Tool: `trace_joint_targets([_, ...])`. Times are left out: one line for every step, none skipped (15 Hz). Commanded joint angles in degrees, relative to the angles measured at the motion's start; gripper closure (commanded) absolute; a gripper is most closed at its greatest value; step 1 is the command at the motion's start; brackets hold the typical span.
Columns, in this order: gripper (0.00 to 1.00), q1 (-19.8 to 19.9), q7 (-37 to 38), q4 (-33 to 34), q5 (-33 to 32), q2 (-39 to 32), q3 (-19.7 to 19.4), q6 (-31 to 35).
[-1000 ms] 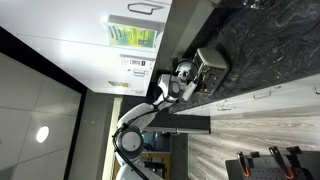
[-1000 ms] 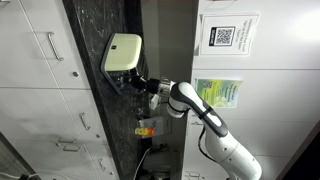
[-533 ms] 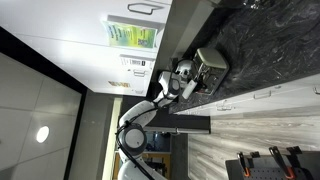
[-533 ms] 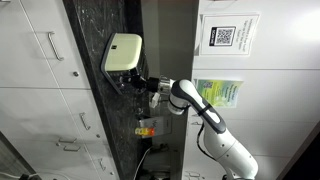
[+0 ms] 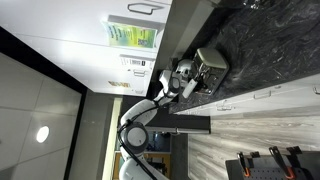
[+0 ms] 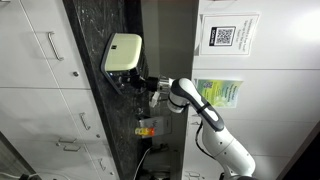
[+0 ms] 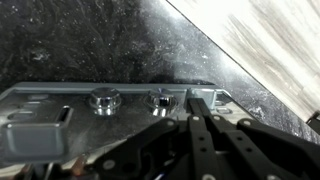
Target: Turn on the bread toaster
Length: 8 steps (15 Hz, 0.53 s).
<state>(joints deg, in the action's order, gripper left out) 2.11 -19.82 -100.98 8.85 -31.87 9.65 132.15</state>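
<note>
The bread toaster [image 5: 211,67] is a cream-coloured box on the dark marbled counter; it also shows in the other exterior view [image 6: 122,52]. In the wrist view its control face [image 7: 60,100] carries two round metal knobs [image 7: 104,99] [image 7: 160,100] and a grey lever [image 7: 35,136] at the left. My gripper [image 7: 201,98] is shut with nothing in it, its black fingers pressed together. Its tips touch the control face just right of the second knob. It shows at the toaster's end in both exterior views [image 5: 193,82] [image 6: 136,82].
The dark marbled counter [image 7: 90,40] runs to an edge beside a wood-grain floor [image 7: 270,40]. White cabinet doors with handles [image 6: 45,50] flank the counter. An orange object [image 6: 146,130] lies near the arm's base side.
The arm has held still at the toaster's control face; the toaster has not moved.
</note>
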Motion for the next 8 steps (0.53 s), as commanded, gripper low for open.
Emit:
trace_joint_targets([1.0, -1.54, 1.26, 2.86, -1.28, -5.59, -0.95, -1.12])
trace_joint_targets([1.0, -1.63, 1.38, 3.13, -1.44, -5.87, -1.07, -1.42])
trace_joint_targets([1.0, -1.7, 1.55, 3.42, -1.45, -6.02, -1.15, -1.72])
trace_joint_targets([1.0, -1.9, 1.97, 3.43, -1.67, -6.03, -1.3, -1.67])
trace_joint_targets([1.0, -2.11, 2.28, 3.3, -2.0, -5.79, -1.38, -1.32])
trace_joint_targets([1.0, -2.46, 2.33, 2.52, -2.41, -4.72, -1.32, -0.25])
trace_joint_targets([1.0, -2.97, 2.68, 1.55, -3.03, -3.36, -1.35, 0.62])
trace_joint_targets([1.0, -3.49, 3.09, 0.13, -3.54, -1.47, -1.17, 1.48])
